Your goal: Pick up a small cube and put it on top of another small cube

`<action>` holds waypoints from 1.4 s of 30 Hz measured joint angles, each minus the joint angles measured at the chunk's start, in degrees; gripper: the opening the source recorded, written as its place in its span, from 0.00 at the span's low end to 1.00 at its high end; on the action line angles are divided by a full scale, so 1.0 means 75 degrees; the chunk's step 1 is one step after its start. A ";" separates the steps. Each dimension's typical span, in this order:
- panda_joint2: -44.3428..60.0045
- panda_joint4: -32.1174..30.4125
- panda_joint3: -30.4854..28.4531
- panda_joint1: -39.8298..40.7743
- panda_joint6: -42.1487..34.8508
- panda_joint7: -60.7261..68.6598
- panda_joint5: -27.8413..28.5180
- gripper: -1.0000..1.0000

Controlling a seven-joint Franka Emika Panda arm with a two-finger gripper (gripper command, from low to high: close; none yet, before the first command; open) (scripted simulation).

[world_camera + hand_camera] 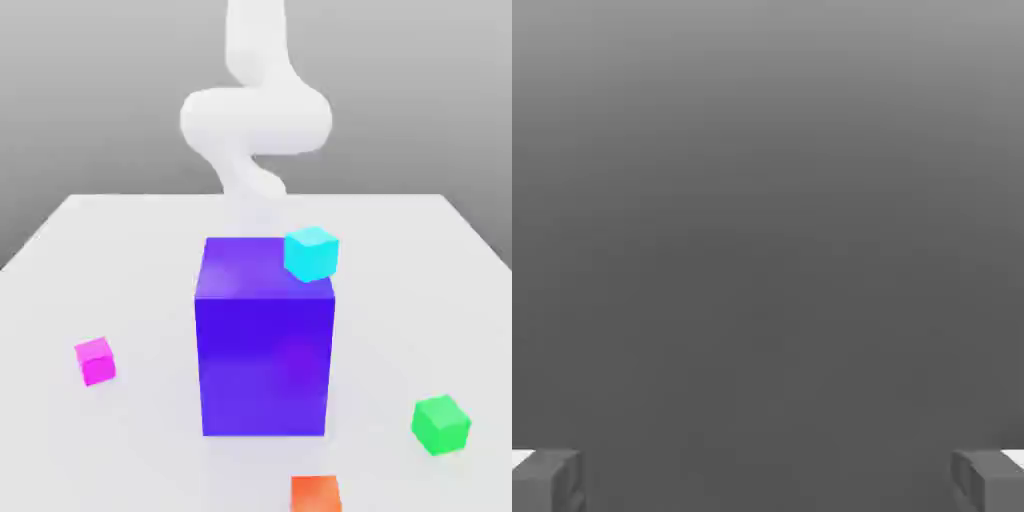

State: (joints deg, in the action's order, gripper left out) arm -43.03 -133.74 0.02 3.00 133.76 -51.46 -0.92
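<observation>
The small magenta cube (95,361) rests on the white table (120,260) toward the exterior view's left, in front of the arm. On the exterior view's right, nearer the front edge, lies the small green cube (441,424). The two stand far apart, with the big blue-violet block (264,340) between them. In the hand view my gripper (768,482) is open: its grey fingertips (547,480) stand wide apart with nothing between them, against a plain grey background. The white arm (255,115) rises behind the big block.
A cyan cube (311,252) sits at the big block's top back right corner. An orange-red cube (316,494) lies at the front edge of the table, just ahead of the block.
</observation>
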 joint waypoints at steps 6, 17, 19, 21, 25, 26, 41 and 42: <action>0.0918 -0.0641 0.0011 0.0925 0.0648 -0.1891 -0.0227 0.50; 0.2556 -0.1783 0.0203 0.2629 0.1800 -0.5314 -0.0566 0.50; 0.2853 -0.1990 0.0239 0.2931 0.2011 -0.5959 -0.0599 0.50; 0.3150 -0.2198 0.0269 0.3226 0.2221 -0.6615 -0.0613 0.50; 0.3743 -0.2615 0.0304 0.3800 0.2645 -0.7959 -0.0600 0.50; 0.3891 -0.2719 0.0312 0.3944 0.2752 -0.8300 -0.0589 0.50; 0.6363 -0.3953 -0.0073 0.5565 0.4601 -1.3095 0.0136 0.50; 0.6630 -0.3910 -0.0067 0.5562 0.4815 -1.3126 0.0153 0.50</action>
State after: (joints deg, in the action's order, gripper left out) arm 6.70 -163.07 -0.48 44.71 169.88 -149.91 0.23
